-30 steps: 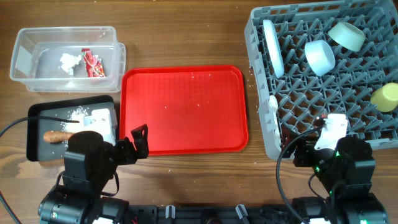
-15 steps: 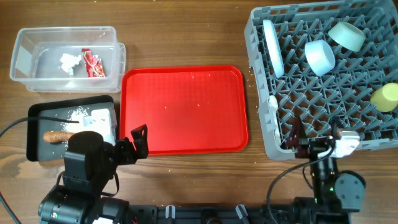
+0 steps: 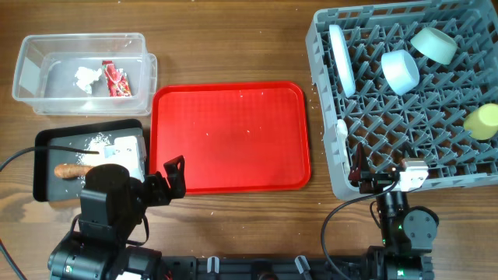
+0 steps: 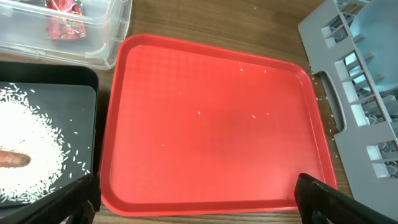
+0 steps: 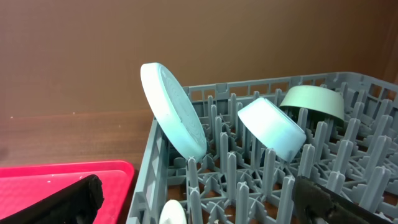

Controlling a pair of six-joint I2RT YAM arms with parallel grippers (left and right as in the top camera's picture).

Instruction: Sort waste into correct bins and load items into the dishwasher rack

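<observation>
The grey dishwasher rack [image 3: 320,93] holds the pale blue plate [image 3: 341,58], pale blue bowl [image 3: 400,71], pale green bowl [image 3: 433,44], yellow-green cup [image 3: 482,121] and white spoon [image 3: 341,131]. The clear tub [image 3: 31,74] holds the red wrapper [image 3: 117,80] and tissue wad [image 3: 87,76]. The black tray [image 3: 47,144] holds the carrot stick [image 3: 68,170] and rice [image 3: 99,141]. My left gripper [image 3: 173,177] is open and empty over the red tray's front edge [image 4: 199,202]. My right gripper [image 3: 383,173] is open and empty at the rack's front-left corner, facing the plate [image 5: 174,112].
The flat red serving tray [image 3: 229,136] lies between the bins and the rack, with a few stray grains on it. Bare wooden table runs along the back and front. A black cable crosses the black tray's far half.
The right arm has come down a little, with its open gripper now at the rack's front wall. The left arm has not moved.
</observation>
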